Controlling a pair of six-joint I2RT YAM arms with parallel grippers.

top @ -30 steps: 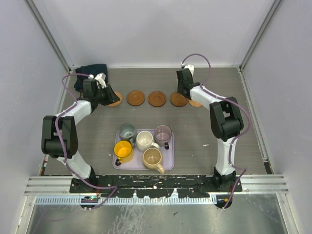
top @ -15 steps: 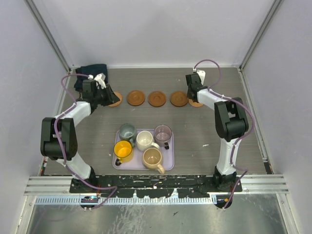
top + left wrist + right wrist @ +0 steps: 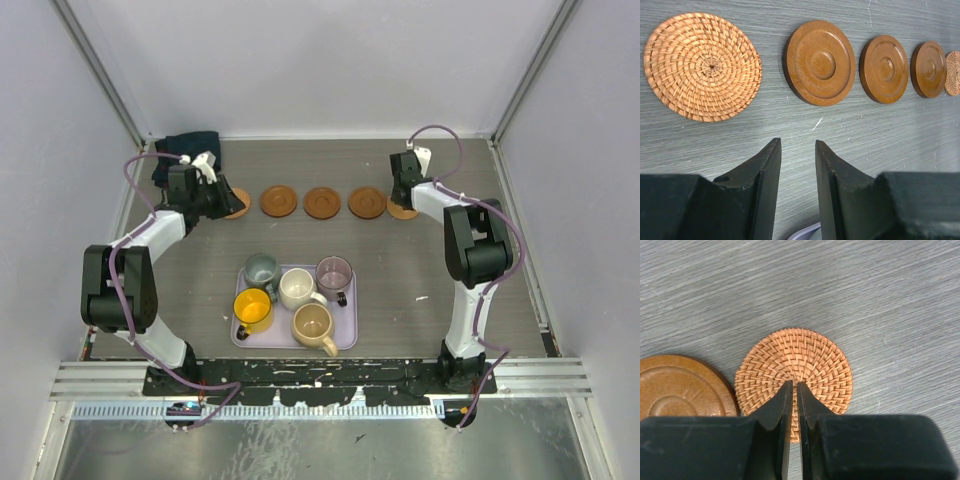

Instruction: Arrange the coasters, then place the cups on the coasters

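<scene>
Coasters (image 3: 322,202): five lie in one line across the far part of the bench (image 3: 430,270), with a woven one at each end and three wooden between. Left tool (image 3: 796,145): fingers a little apart with nothing between them, hovering just on the near side of the left woven coaster (image 3: 702,65). Right tool (image 3: 794,385): fingers all but together with only a thin slit, tips over the near part of the right woven coaster (image 3: 795,357); contact cannot be told. Cups (image 3: 297,288): all five stand together on the lavender tray (image 3: 346,340) at mid-bench, well apart from the line. Judgement: arranging is done or nearly done, bar a possible last nudge on the right. Cup placing has not begun, so five transfers are left.
</scene>
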